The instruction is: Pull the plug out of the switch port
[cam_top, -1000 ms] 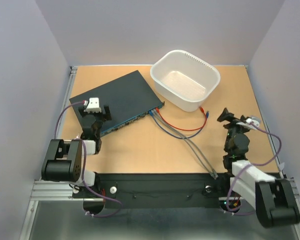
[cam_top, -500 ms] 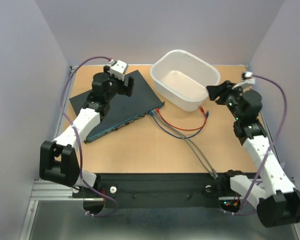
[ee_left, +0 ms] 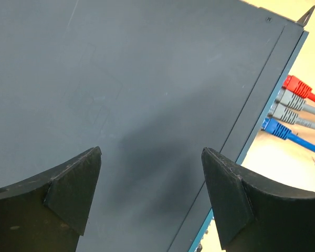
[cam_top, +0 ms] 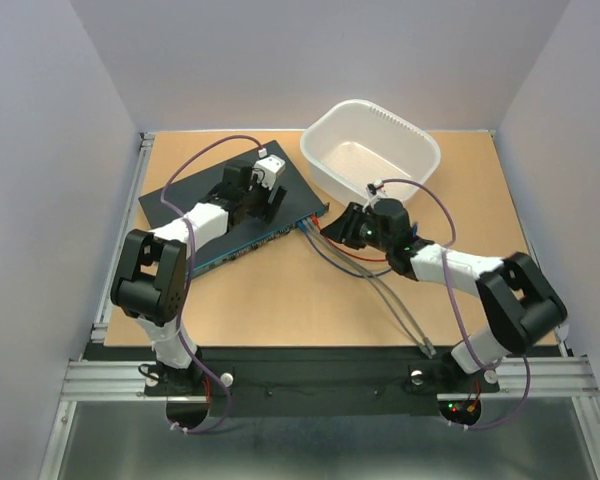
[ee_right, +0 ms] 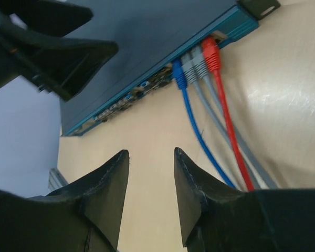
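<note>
Switch (ee_left: 121, 79): flat on the surface (cam_top: 280, 300), far left, with its port edge facing near-right.
Plugs (ee_right: 195, 65): red, two grey and blue, seated side by side at the right end of that edge.
Cables (cam_top: 380, 285): trail nearward.
Left fingers (cam_top: 272, 200): spread wide over the switch's top — grasping nothing.
Right fingers (cam_top: 342, 228): parted and empty — just near of the plugs.
Tub (cam_top: 435, 160): white, beside the switch's right corner.

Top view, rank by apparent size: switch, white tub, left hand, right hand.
1. switch, partly hidden by the left arm
2. white tub
3. left hand and right hand look about alike; I won't rank them.
</note>
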